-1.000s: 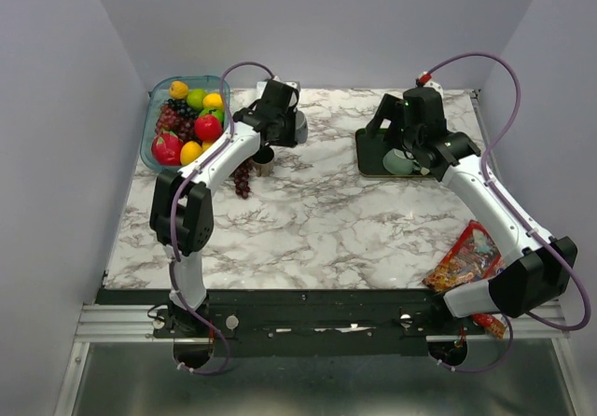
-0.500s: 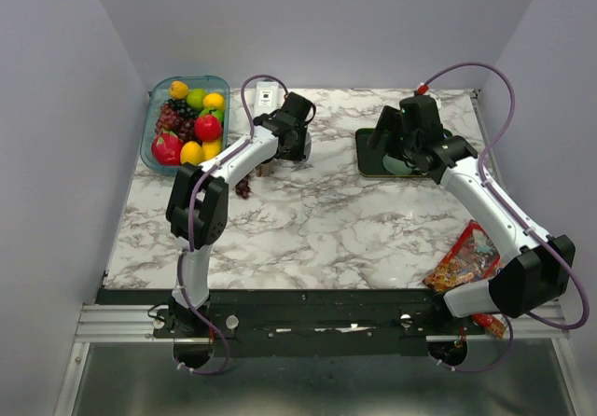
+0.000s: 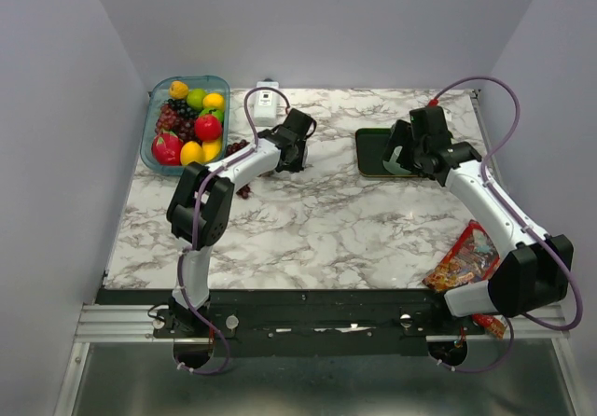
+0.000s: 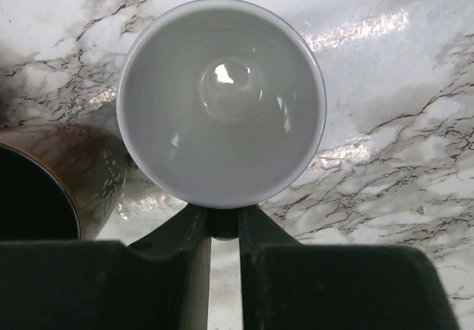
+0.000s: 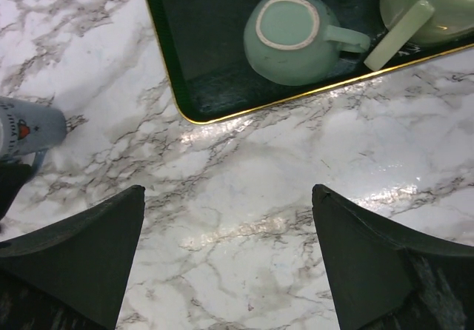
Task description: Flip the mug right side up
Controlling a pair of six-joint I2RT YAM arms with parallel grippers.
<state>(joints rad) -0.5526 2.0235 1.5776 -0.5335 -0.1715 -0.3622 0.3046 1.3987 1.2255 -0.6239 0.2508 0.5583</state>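
Note:
The mug (image 4: 221, 100) is pale grey-blue outside and white inside. In the left wrist view its open mouth faces the camera, with marble behind it. My left gripper (image 4: 224, 223) is shut on its handle at the near rim. From above, that gripper (image 3: 294, 147) is at the table's back centre-left and covers most of the mug. The right wrist view catches the mug's side (image 5: 26, 126) at the left edge. My right gripper (image 5: 228, 193) hangs open over bare marble just in front of the dark green tray (image 5: 170, 71), holding nothing.
A brown cup (image 4: 44, 182) stands close on the mug's left. The green tray holds an upside-down mint cup (image 5: 292, 38) and another mint cup (image 5: 429, 4). A fruit tray (image 3: 149, 122), loose grapes (image 3: 244, 190), a white box (image 3: 267, 102) and a snack packet (image 3: 464, 257) also lie on the table.
My left arm has come down and turned its wrist with the mug in its grip. My right gripper has drawn back a little from over the tray, still open.

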